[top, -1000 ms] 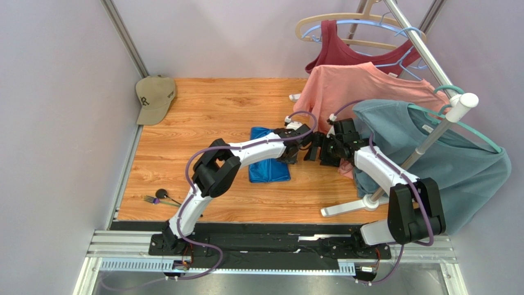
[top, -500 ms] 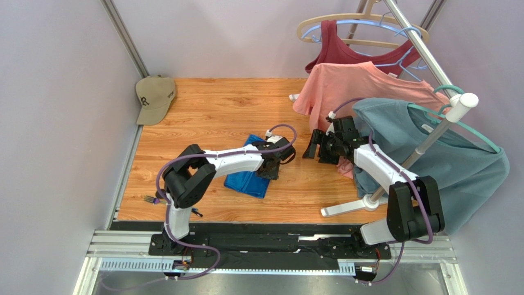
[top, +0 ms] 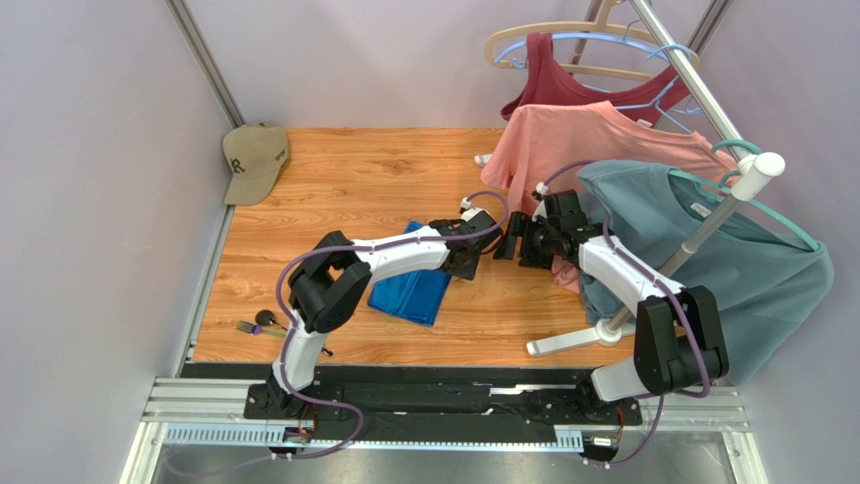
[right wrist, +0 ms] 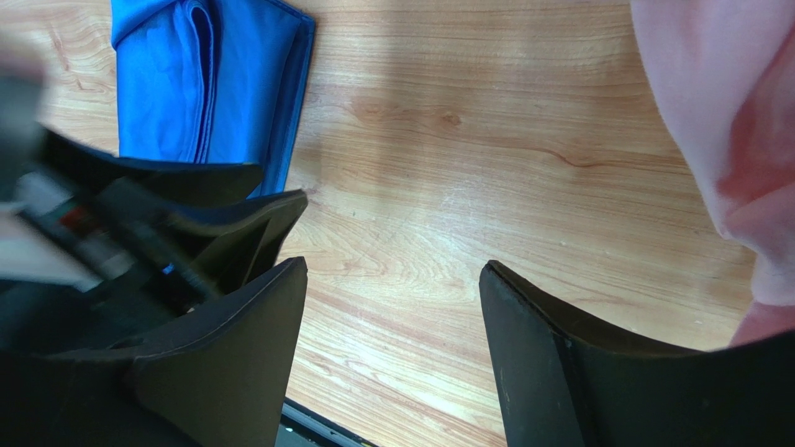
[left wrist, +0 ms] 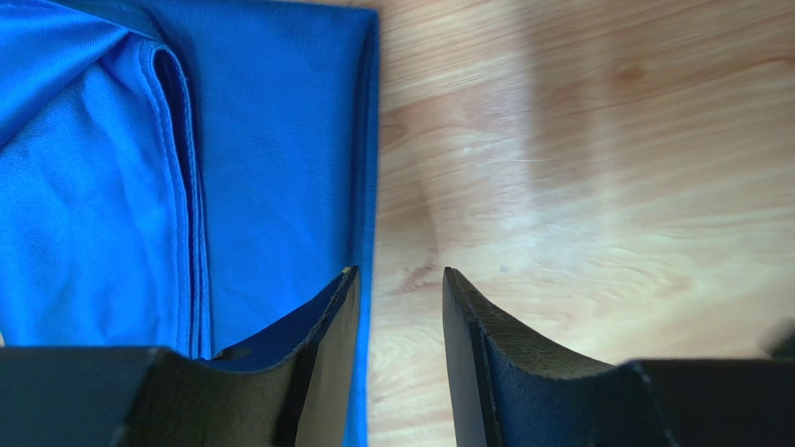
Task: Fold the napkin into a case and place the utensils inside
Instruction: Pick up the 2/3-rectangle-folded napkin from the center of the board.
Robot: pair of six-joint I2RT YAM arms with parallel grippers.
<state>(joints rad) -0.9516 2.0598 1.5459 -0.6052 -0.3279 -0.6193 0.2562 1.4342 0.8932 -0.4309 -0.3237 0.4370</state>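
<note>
The napkin (top: 409,292) lies folded into a narrow royal-blue shape on the wooden table, slanted, left of centre. My left gripper (top: 486,252) hovers just off its far right corner. In the left wrist view the napkin (left wrist: 187,140) fills the left side and its right edge runs under the left finger. The left gripper (left wrist: 399,275) is open, with only bare wood between the fingers. My right gripper (top: 513,242) faces the left one, a small gap apart. It is open (right wrist: 392,268) over bare wood, and the napkin (right wrist: 215,84) shows at upper left. The utensils (top: 258,323) lie at the near left corner.
A tan cap (top: 254,159) sits at the far left corner. A clothes rack (top: 696,237) at the right carries a maroon top, a pink shirt (top: 596,151) and a teal-grey T-shirt (top: 727,262). Its foot (top: 565,343) rests on the table near the right arm.
The left arm dragged the napkin nearer and leftward, turning it aslant. Then it let go, opened wider and moved right off the cloth. The right gripper barely moved.
</note>
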